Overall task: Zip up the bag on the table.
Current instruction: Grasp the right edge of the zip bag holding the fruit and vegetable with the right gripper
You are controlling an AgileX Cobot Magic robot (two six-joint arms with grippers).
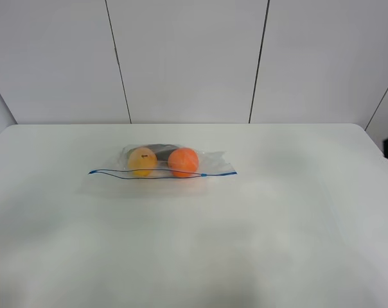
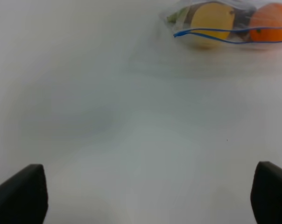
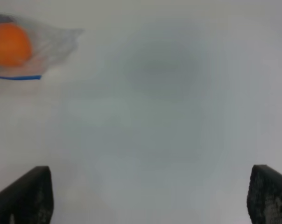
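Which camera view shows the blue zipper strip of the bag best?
The exterior high view: the zipper strip runs whole, end to end. The left wrist view cuts it off at the frame edge; its two lines stand apart. The right wrist view shows only a short piece of the other end.

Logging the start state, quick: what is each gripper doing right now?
Left gripper: open, holding nothing.
Right gripper: open, holding nothing.
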